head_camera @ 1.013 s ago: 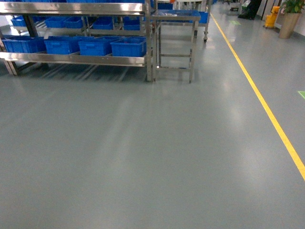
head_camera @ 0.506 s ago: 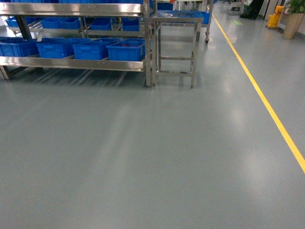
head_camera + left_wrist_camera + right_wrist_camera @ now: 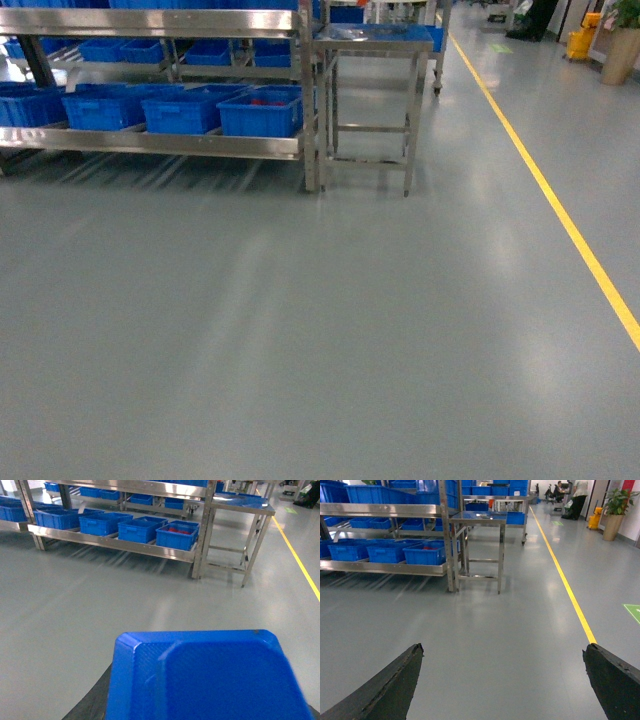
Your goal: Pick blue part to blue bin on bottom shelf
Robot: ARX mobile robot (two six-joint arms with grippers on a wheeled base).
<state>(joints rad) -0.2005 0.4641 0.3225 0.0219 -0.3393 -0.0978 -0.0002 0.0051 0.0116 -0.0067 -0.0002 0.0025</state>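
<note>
In the left wrist view the blue part (image 3: 210, 680), a flat piece with cut corners, fills the bottom of the frame. My left gripper (image 3: 205, 707) is shut on it, and only one dark finger (image 3: 92, 705) shows at its left edge. My right gripper (image 3: 502, 648) hangs open over bare floor with nothing between its fingers. Several blue bins stand in a row on the bottom shelf (image 3: 180, 145), far ahead on the left. The rightmost blue bin (image 3: 258, 112) holds red pieces. Neither gripper shows in the head view.
A square steel table (image 3: 370, 40) stands right of the rack's end post (image 3: 310, 150). A yellow floor line (image 3: 560, 220) runs along the right. More blue bins sit on higher shelves (image 3: 380, 511). A yellow bucket (image 3: 582, 40), a potted plant (image 3: 615, 502) and a person (image 3: 579, 497) are far back.
In the head view the rack and the steel table have slid lower and look slightly larger, so the base has rolled nearer. The rightmost bin's red contents have come into sight.
</note>
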